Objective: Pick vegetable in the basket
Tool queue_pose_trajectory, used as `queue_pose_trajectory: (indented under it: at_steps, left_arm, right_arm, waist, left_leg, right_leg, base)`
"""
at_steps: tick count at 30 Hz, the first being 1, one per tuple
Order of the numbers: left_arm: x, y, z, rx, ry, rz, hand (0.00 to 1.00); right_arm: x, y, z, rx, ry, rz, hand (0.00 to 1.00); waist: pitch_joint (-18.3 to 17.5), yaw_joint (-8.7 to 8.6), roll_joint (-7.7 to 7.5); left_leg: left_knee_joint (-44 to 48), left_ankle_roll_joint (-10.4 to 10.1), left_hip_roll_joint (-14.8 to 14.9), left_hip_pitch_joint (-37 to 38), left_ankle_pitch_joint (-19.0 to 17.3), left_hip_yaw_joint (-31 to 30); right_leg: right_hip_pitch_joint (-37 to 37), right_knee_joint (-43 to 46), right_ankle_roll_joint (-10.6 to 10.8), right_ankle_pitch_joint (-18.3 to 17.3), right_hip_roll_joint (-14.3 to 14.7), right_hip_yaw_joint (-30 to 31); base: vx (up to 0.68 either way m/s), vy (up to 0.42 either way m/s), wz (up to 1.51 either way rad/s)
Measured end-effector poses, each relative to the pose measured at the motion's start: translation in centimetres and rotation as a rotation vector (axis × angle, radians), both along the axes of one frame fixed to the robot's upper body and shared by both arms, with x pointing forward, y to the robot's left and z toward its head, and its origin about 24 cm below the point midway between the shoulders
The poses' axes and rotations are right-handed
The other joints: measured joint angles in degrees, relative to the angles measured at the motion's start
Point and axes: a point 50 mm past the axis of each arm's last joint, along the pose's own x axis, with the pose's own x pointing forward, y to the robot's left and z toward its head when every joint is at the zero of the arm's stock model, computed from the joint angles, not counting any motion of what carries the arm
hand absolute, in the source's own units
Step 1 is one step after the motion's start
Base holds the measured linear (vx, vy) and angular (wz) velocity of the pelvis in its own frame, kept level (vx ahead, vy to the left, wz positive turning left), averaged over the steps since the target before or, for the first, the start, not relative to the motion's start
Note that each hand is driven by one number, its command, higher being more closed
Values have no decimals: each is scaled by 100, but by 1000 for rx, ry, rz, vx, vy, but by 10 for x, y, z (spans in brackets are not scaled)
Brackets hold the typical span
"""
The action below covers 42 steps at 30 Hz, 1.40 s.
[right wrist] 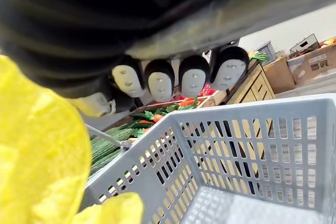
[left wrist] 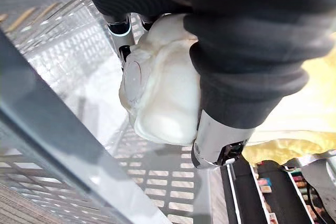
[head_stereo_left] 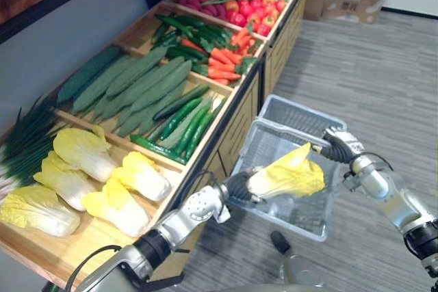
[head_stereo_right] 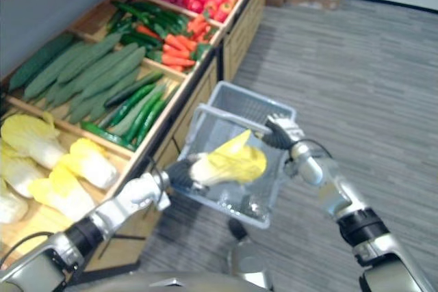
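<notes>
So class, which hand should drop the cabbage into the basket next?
Left: the left hand grips the cabbage above the basket, while the right hand holds the basket's handle.

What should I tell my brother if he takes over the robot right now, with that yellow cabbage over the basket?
Left hand: fingers curled round the cabbage, holding it over the grey basket.
Right hand: fingers curled round the basket's handle, seemingly holding it up.
Done: cabbage picked up and brought over the basket.
Left: lower it in and let go.
</notes>
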Motion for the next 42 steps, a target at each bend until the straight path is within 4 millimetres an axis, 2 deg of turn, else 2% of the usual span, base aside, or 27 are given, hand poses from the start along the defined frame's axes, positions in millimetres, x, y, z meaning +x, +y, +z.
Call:
queue_pose_trajectory:
  at_steps: [3,6,7,10,15,24,28,30,32,34,36,38,39,42]
  left_arm:
    - [4,3,-5,48,-9,13,100]
    - [12,1,-7,96,-43,35,100]
    - [14,1,-7,94,-45,45,0]
    - [25,-2,-6,74,-51,131,0]
    - [44,-15,8,29,-102,240,0]
    - [47,-25,15,-16,-111,244,0]
    - [49,-30,25,-60,-124,238,0]
    - [49,-35,36,-108,-147,222,0]
    - [44,-43,59,-214,-190,183,0]
    - [37,-42,70,-274,-204,152,0]
    - [25,-34,82,-329,-217,82,0]
    - [14,-28,84,-336,-216,42,0]
    - [6,-26,83,-340,-198,9,0]
    - [-12,-21,82,-350,-152,-59,0]
  right_arm:
    - [3,7,3,-10,-3,33,100]
    - [4,9,4,-11,-5,46,100]
    - [4,9,5,-12,-5,49,100]
    - [4,10,5,-13,-2,59,100]
    - [4,8,8,-12,-8,56,100]
    - [1,8,4,-20,23,63,100]
    - [-3,-2,-1,-10,36,24,100]
    - [-7,-11,-3,-2,42,-13,100]
    - [-12,-27,-11,7,72,-86,100]
    - [-16,-43,-20,23,100,-162,100]
    - [-23,-66,-36,37,148,-300,100]
    - [-33,-86,-53,67,198,-430,100]
    - [-47,-101,-67,59,246,-521,100]
    - [-73,-125,-89,100,310,-704,100]
  waist:
    - [12,-109,-18]
    - [43,-127,-66]
    - [52,-131,-80]
    - [69,-158,-104]
    - [173,-200,-121]
    - [196,-213,-128]
    - [221,-191,-95]
    - [222,-207,-91]
    - [221,-133,-79]
    - [214,-135,-65]
    - [206,-95,-53]
    - [206,-45,-53]
    - [179,33,-30]
    - [161,83,-16]
  left_leg:
    - [-23,7,-38,0,-2,-3]
    - [-29,12,-61,-3,-3,-13]
    - [-29,19,-65,-5,-5,-18]
    - [-22,55,-105,-86,-21,-81]
    - [-13,126,-198,-181,-52,-289]
    - [-7,133,-208,-199,-57,-334]
    - [11,158,-204,-251,-71,-405]
    - [40,187,-213,-354,-85,-575]
    - [69,216,-204,-435,-82,-775]
    - [70,246,-190,-512,-68,-983]
    - [49,296,-198,-606,-36,-1276]
    - [-45,357,-223,-639,10,-1497]
    - [-96,393,-258,-719,45,-1660]
    - [-240,474,-379,-815,141,-2013]
  right_leg:
    - [-3,-22,0,0,-15,1]
    - [-7,-29,1,0,-33,4]
    - [-8,-30,0,0,-38,4]
    - [-21,-50,1,-1,-90,-19]
    - [-18,-115,37,18,-248,-126]
    - [-12,-128,38,18,-279,-164]
    - [-12,-143,41,16,-335,-220]
    - [-11,-165,42,16,-388,-339]
    - [43,-173,50,9,-459,-515]
    - [134,-210,63,0,-527,-704]
    - [229,-210,89,-21,-625,-967]
    - [311,-214,113,-44,-709,-1164]
    - [346,-210,129,-57,-777,-1337]
    - [445,-195,154,-121,-935,-1680]
  base:
    - [-49,2,-1]
    - [-49,-13,0]
    - [-72,-29,2]
    - [-72,-29,9]
    - [-69,-26,14]
    - [-52,-36,3]
    - [-50,-42,9]
    - [-52,-46,33]
    - [-56,-48,40]
    - [-56,-52,52]
    - [-68,-52,66]
    - [-79,-55,62]
    - [-82,-50,65]
    - [-53,-25,71]
